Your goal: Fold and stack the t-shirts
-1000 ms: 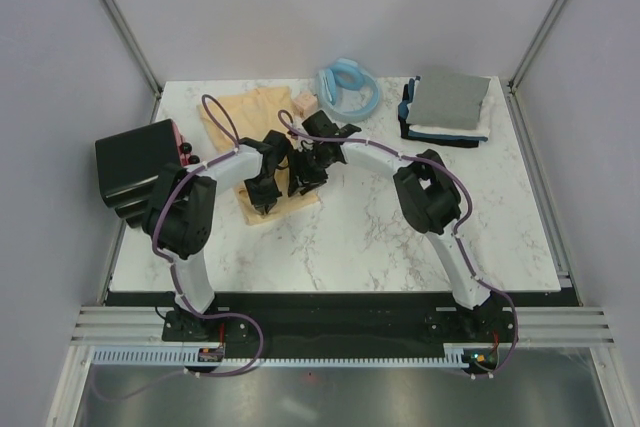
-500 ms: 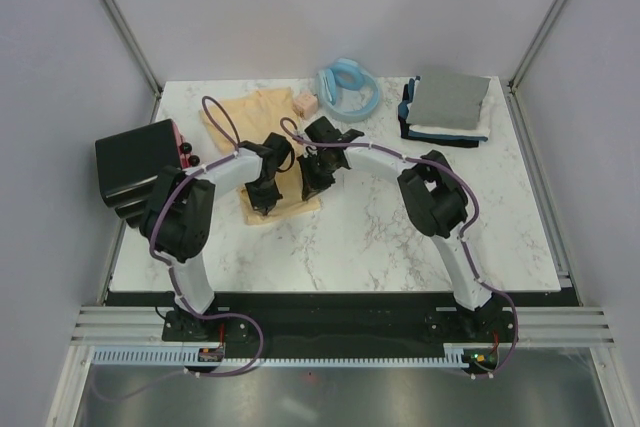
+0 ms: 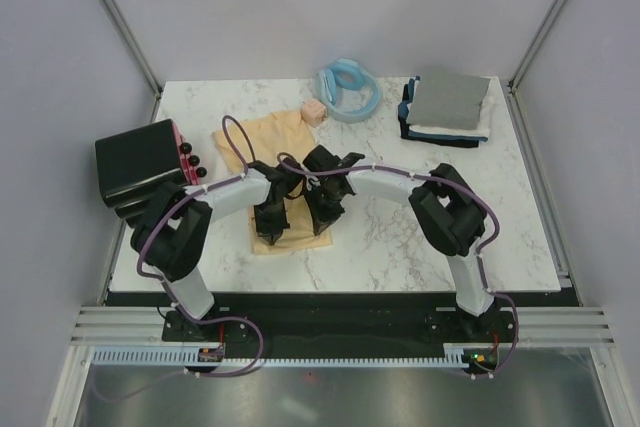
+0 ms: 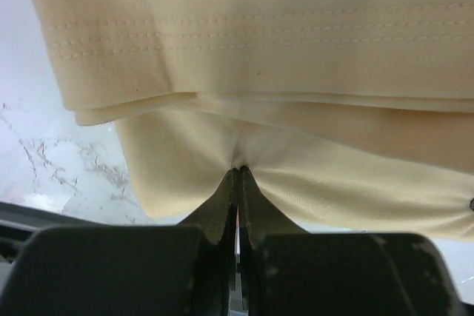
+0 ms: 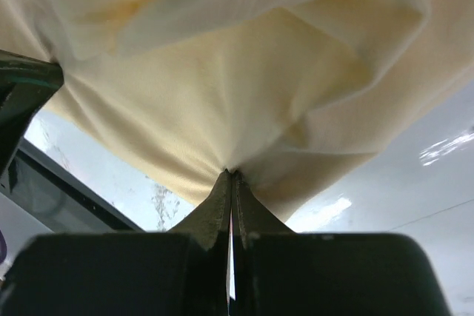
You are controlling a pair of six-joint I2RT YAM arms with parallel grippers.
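The cream t-shirt (image 3: 278, 133) lies on the left half of the tabletop (image 3: 400, 237), its near edge gathered up in both my grippers. My left gripper (image 4: 238, 171) is clamped tight on the cloth. My right gripper (image 5: 231, 174), just beside it, pinches the cloth likewise. The folded shirts (image 3: 450, 107) sit stacked at the far right corner.

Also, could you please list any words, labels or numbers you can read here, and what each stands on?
None can be read.
The pale yellow t-shirt shows only rows of stitching, no print or tag.
The black box, the light blue ring and the folded stack of t-shirts show no legible marking in the top view.
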